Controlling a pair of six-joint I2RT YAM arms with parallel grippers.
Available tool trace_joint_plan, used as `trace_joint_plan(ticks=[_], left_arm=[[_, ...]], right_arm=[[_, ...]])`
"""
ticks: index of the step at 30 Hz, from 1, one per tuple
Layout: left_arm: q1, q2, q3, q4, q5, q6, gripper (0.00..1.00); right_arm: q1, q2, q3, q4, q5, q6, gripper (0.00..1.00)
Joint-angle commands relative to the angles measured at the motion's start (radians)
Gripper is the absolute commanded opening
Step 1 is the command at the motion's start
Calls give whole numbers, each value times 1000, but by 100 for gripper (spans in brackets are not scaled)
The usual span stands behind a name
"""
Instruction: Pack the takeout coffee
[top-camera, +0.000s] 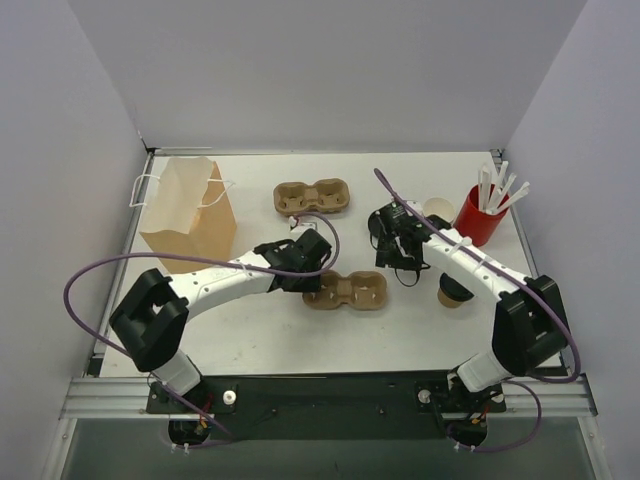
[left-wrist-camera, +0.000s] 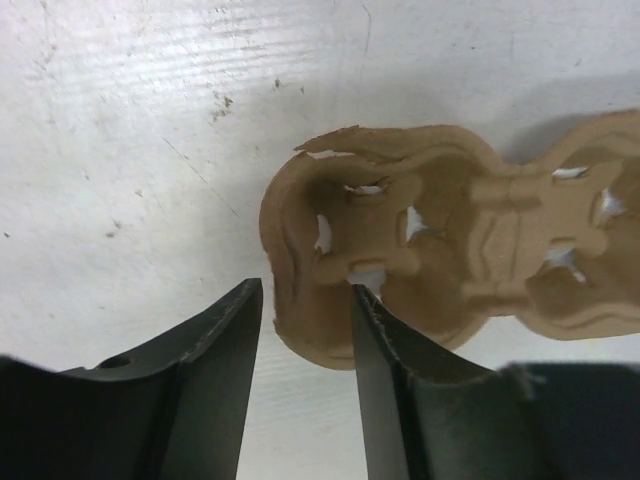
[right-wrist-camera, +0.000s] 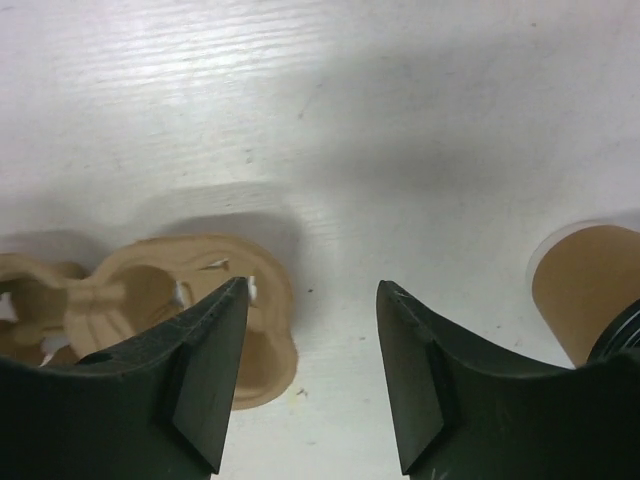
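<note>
White table (top-camera: 250, 340) filled the view, with the bag (top-camera: 188, 215) at its 10 o'clock. Over the near carrier (left-wrist-camera: 450, 240), the left gripper (left-wrist-camera: 306, 290) stood open, jaws straddling the rim at the carrier's 9 o'clock end without clamping it. At 12 to 1 o'clock of that carrier, the right gripper (right-wrist-camera: 312, 288) hung open and empty above bare table. At the carrier's 3 o'clock sat the coffee (top-camera: 453, 296), half hidden by the right arm (top-camera: 480, 268).

The right arm (top-camera: 482, 270) hid part of the small kraft-brown paper cup with black lid (top-camera: 450, 298) from you; the left wrist view's edge cropped the moulded brown pulp cup tray (left-wrist-camera: 450, 250).
</note>
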Motion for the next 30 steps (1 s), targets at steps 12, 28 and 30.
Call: trace_joint_plan(ticks=[12, 28, 30], left_arm=[[32, -325, 144, -76, -105, 32, 65], [167, -491, 189, -144, -22, 94, 66], [172, -497, 189, -147, -19, 94, 66]], right_arm=[[298, -72, 42, -38, 111, 278, 59], [364, 186, 124, 13, 103, 280, 68], [363, 212, 132, 7, 100, 280, 68]])
